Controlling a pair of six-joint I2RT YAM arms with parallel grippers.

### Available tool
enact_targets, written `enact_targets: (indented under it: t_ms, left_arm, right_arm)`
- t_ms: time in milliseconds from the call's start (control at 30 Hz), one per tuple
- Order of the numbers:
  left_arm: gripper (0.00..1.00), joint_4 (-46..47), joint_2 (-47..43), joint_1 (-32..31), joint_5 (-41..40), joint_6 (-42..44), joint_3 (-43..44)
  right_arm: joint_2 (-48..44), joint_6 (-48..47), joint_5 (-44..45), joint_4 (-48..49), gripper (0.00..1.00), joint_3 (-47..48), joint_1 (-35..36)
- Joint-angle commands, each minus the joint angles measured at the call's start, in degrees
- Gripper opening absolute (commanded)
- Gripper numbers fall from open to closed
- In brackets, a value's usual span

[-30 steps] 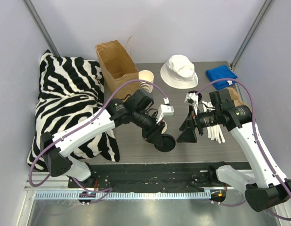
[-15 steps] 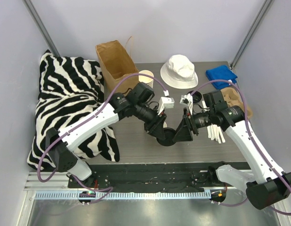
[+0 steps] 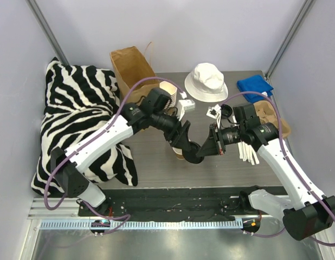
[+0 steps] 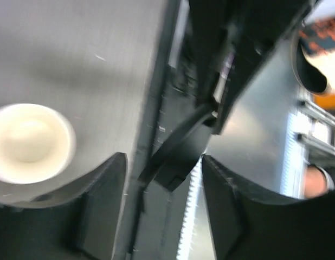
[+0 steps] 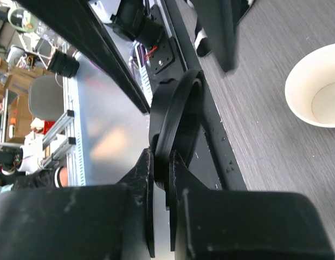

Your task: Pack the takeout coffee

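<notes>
Nearest the arm bases, a black lid (image 5: 175, 122) is pinched by its rim between the fingers of the right gripper (image 5: 161, 160) and is held edge-on, nearly upright, above the table (image 3: 151, 162). The left gripper (image 4: 163, 161) is spread wide just beside it; the lid is seen in the gap, and no contact can be made out. The cup (image 4: 29, 142) is stood upright on the table just beside the lid, on the left arm's side, with its mouth uncovered.

The step in hand is judged to be capping. The lid should be turned flat, centred over the cup's rim and pressed down evenly. A rim pinch gives little leverage, so the cup might well be steadied by the free gripper.

Farther back are set a stack of cups (image 3: 168, 91), a paper bag (image 3: 134, 69), a white hat (image 3: 206, 81) and a blue cloth (image 3: 254, 86).
</notes>
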Motion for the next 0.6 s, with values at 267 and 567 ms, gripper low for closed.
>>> enact_targets:
  t_ms: [267,567]
  left_arm:
    - [0.66,11.8,-13.7,3.3,-19.1,0.5,1.0]
    - [0.52,21.9,-18.1,2.6,-14.2,-0.3,-9.2]
  right_arm:
    - [-1.1,30.4,-8.0,26.6,0.01,-7.2,-4.2]
    - [-5.3,66.5,-6.9,63.7,0.01,-15.8,-4.5]
